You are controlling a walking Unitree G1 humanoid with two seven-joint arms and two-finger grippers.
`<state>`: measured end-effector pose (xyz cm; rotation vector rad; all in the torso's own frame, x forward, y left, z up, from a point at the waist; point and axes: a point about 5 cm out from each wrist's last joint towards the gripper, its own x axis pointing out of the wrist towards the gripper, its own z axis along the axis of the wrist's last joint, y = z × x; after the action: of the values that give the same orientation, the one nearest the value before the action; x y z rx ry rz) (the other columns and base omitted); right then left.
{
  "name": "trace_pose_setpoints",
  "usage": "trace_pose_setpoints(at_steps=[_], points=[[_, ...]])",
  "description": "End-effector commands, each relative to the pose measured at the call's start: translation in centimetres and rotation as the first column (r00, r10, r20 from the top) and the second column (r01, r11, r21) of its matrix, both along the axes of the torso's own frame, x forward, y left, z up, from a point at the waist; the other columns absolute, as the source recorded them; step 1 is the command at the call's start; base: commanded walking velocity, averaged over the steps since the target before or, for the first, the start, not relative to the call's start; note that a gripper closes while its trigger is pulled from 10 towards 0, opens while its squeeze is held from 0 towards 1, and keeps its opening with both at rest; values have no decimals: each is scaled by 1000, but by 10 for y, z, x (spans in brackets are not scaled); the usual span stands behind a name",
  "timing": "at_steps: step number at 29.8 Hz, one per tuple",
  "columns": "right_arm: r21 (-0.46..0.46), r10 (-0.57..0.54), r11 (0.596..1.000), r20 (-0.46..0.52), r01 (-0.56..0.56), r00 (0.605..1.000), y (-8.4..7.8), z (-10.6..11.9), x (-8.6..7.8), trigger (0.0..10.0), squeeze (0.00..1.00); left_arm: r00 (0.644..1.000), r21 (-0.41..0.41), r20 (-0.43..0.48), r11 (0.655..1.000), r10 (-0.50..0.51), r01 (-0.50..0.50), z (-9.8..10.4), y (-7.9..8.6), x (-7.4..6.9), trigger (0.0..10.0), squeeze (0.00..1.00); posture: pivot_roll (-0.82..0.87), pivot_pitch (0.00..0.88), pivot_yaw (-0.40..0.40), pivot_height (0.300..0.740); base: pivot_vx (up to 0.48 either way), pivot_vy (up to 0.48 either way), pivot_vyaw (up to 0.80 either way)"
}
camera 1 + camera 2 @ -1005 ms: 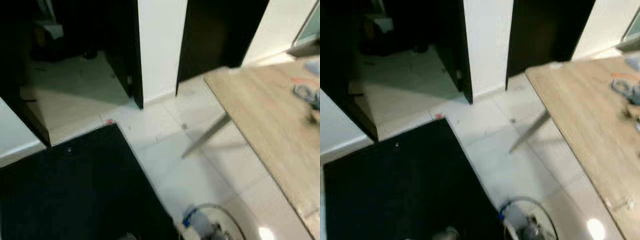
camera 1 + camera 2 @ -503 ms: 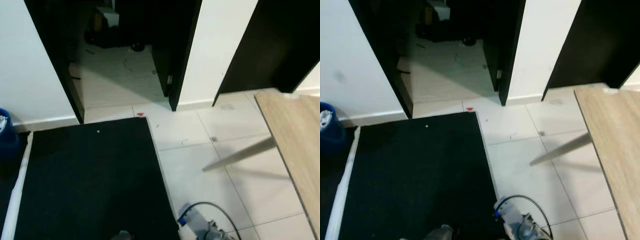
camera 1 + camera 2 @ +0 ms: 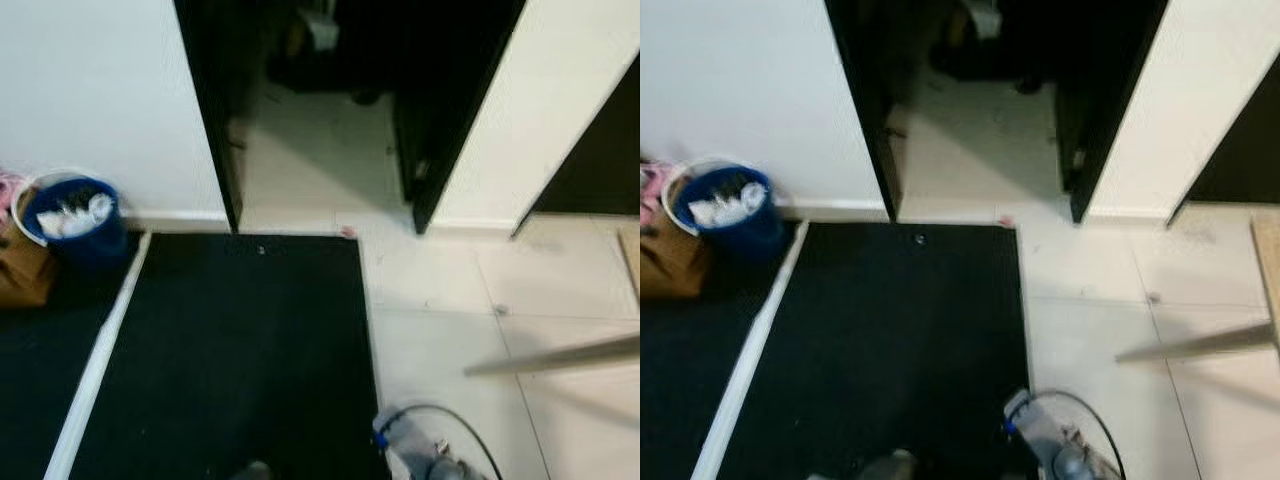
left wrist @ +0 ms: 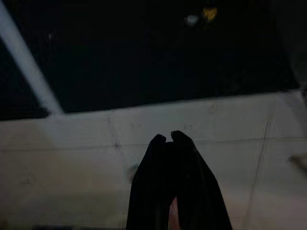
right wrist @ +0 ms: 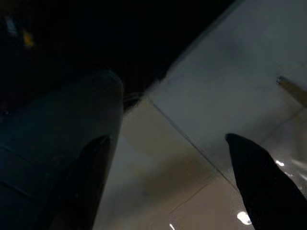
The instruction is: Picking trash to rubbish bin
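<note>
A blue rubbish bin (image 3: 72, 212) with a white liner and pale scraps inside stands against the white wall at the far left. A small pale speck (image 3: 262, 250) lies at the far edge of the black mat (image 3: 240, 350), and a red speck (image 3: 348, 232) lies on the tiles beside it. My left gripper (image 4: 168, 138) is shut, hanging over pale tiles near the mat's edge; a thin pink sliver shows low between its fingers. My right gripper (image 5: 166, 139) hangs open over the tiles, floor showing between its fingers. The silver right arm (image 3: 410, 450) with a black cable loop sits low in the eye views.
A brown box (image 3: 20, 265) sits left of the bin. A white strip (image 3: 100, 350) runs along the mat's left side. Ahead is a dark open doorway (image 3: 330, 110) with black frames. A table leg (image 3: 560, 355) slants in at the right. A dark grey bulk (image 5: 53, 143) lies beside one right finger.
The camera has swung left: the wooden table has slid mostly out of view on the right, and the blue bin and brown box have come into view. Both arms hang as before.
</note>
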<state>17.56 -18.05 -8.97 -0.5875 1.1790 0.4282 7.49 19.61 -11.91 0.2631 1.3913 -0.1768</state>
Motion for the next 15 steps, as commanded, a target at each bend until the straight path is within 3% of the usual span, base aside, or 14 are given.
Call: trace_pose_setpoints(at_steps=[1, 15], points=[[10, -2, 1000, -54, 2, 999, 4, -7, -15, 10000, 0, 999, -10, -26, 1000, -19, 19, -2, -4, -8, 10000, 0, 19, 142, -23, 740, 0, 0, 788], [10, 7, 1000, -52, -7, 999, 5, -7, -15, 10000, 0, 999, -3, -21, 1000, -31, 30, -1, -2, -7, 10000, 0, 23, 123, -22, 740, 0, 0, 788]])
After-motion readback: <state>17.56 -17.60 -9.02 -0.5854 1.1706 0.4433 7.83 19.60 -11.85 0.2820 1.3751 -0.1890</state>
